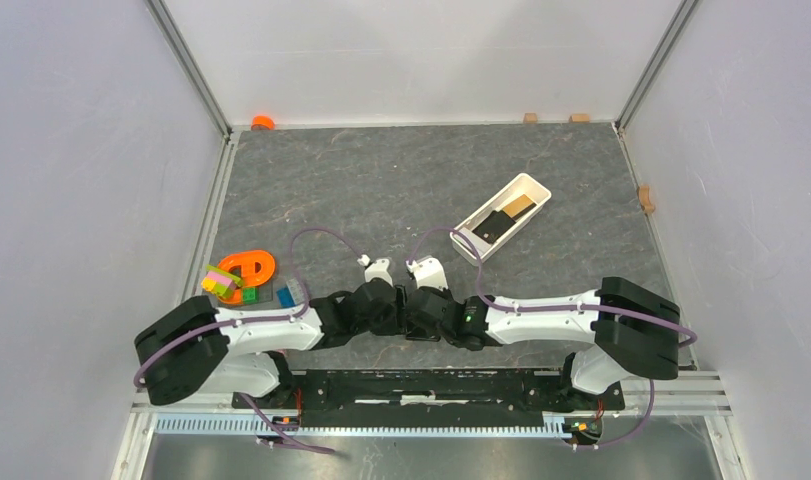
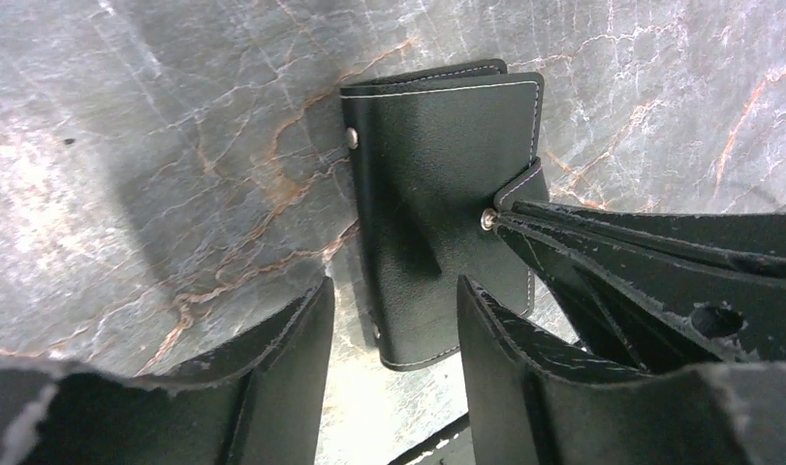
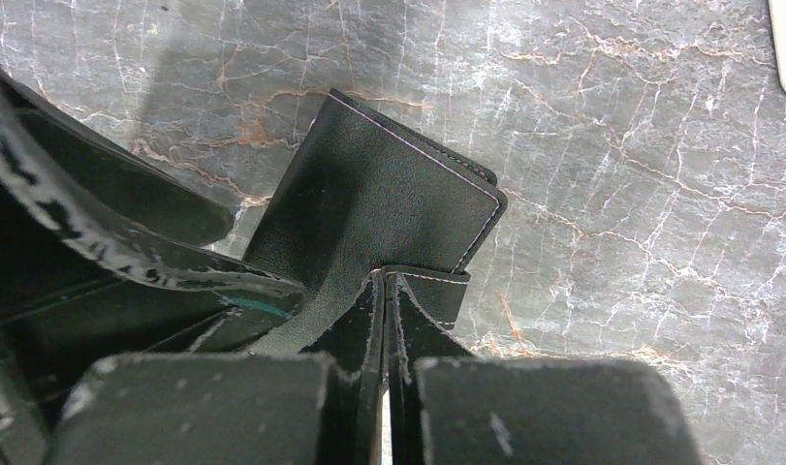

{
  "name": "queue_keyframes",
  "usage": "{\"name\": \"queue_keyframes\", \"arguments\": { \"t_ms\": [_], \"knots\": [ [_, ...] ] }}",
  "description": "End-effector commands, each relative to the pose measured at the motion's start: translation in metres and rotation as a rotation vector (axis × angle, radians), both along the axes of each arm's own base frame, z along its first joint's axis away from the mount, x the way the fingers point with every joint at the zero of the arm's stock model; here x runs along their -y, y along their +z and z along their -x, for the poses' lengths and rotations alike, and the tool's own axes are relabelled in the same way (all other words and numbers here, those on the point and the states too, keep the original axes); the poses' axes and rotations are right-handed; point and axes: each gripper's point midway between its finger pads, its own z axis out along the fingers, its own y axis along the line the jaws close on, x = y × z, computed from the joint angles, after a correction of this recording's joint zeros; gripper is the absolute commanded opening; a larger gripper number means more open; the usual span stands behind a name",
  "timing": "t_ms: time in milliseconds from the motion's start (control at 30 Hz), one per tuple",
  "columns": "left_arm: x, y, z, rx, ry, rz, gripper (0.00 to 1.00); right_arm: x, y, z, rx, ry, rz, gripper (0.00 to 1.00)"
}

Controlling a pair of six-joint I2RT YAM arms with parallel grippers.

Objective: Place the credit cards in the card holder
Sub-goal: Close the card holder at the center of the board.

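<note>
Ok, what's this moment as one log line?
right gripper: shut on card holder tab | left gripper: open | credit cards: in tray

Table [image 1: 381, 190] laid out like a clock face, arms at 6. Down at 6 o'clock, close to the near edge, lay the holder [image 2: 437, 194], flat on the table. Over it from 9 o'clock hung the left gripper [image 2: 393, 300], one finger off the holder's side, the other above it. From 3 o'clock the right gripper [image 3: 387, 281] met the tab on the holder's edge. Out at 2 o'clock sat the tray [image 1: 534, 186], and in it two cards [image 1: 496, 225], one behind the other. At 9 o'clock, a heap of toys [image 1: 243, 275]. Along the 12-to-1 edge, two blocks [image 1: 530, 117]; one more at 3.
</note>
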Motion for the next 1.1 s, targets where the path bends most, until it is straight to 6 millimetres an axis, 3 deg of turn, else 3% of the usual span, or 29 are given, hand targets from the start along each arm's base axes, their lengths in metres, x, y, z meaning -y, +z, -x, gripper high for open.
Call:
{"name": "queue_keyframes", "arguments": {
  "t_ms": [0,133,300,1067],
  "knots": [
    [0.002,-0.013,0.006,-0.046,0.003,-0.03,0.53,0.015,-0.015,0.005,-0.014,-0.04,0.055,0.0],
    [-0.004,-0.028,0.007,-0.07,0.019,-0.089,0.43,0.017,-0.012,0.0,0.007,-0.074,0.044,0.0],
    [-0.011,-0.043,0.01,-0.103,0.03,-0.156,0.4,0.015,-0.006,-0.004,0.023,-0.094,0.016,0.0],
    [-0.02,-0.056,0.012,-0.123,0.02,-0.26,0.39,0.023,0.004,-0.015,0.065,-0.153,-0.085,0.0]
  ]
}}
